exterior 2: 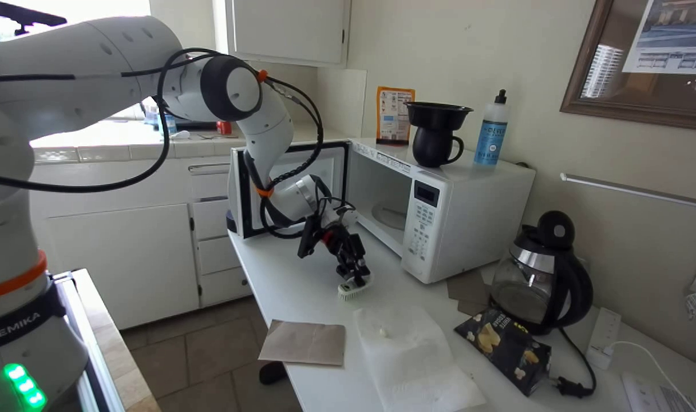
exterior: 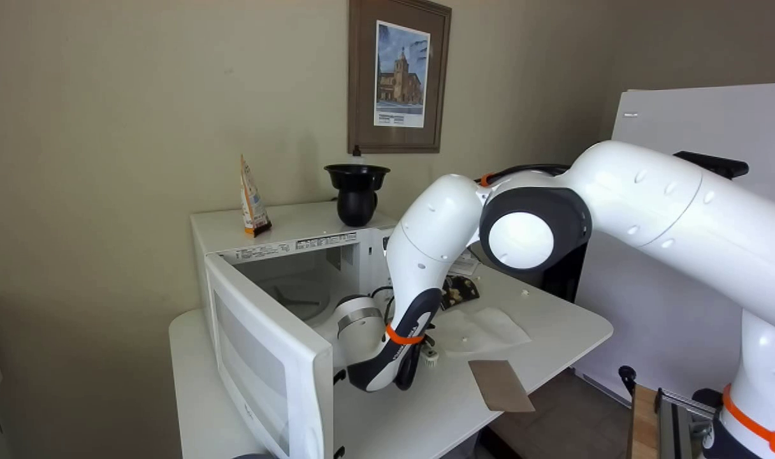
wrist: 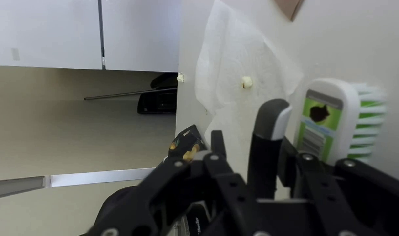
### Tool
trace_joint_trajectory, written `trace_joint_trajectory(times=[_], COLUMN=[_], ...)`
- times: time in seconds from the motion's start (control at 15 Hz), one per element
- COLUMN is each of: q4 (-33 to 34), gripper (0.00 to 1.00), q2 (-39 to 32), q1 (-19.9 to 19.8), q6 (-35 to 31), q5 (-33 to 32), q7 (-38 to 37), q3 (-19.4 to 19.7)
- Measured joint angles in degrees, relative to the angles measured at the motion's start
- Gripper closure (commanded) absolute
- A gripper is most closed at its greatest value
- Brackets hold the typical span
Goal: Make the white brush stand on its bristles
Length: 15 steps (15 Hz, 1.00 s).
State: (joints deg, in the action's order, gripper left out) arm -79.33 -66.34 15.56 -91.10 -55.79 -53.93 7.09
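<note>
The white brush [wrist: 350, 114] has a whitish body, a green label and green-and-white bristles. Its dark handle with a grey and white end lies between my fingers in the wrist view. My gripper [wrist: 252, 154] is open around that handle. There is a gap to the left finger; the right finger is close to the handle, and I cannot tell whether it touches. In an exterior view the brush [exterior 2: 352, 292] is at the table surface with its bristles down, below my gripper [exterior 2: 356, 270]. In an exterior view the brush [exterior: 429, 356] is partly hidden by the arm.
The microwave [exterior 2: 468, 223] stands beside the gripper, its door [exterior: 266, 370] open by the forearm. A white sheet [exterior 2: 405, 355] with a crumb and a brown cardboard piece [exterior 2: 305, 342] lie near the brush. A black snack bag [exterior 2: 505, 349] and an electric kettle [exterior 2: 545, 269] stand farther along.
</note>
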Motion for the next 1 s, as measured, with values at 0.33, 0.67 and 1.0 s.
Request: trace_joint_trajectory(times=[0.33,0.67,1.0], q4=[0.1,0.4,1.3], gripper=[0.60,0.62,0.62], q2=[0.0,0.0,0.1], q1=[0.0,0.2,0.3], q6=[0.0,0.0,-0.2], q5=[-0.3,-0.9,-1.3], q7=[0.1,0.2,0.6], q3=[-0.4,-0.9,-1.9])
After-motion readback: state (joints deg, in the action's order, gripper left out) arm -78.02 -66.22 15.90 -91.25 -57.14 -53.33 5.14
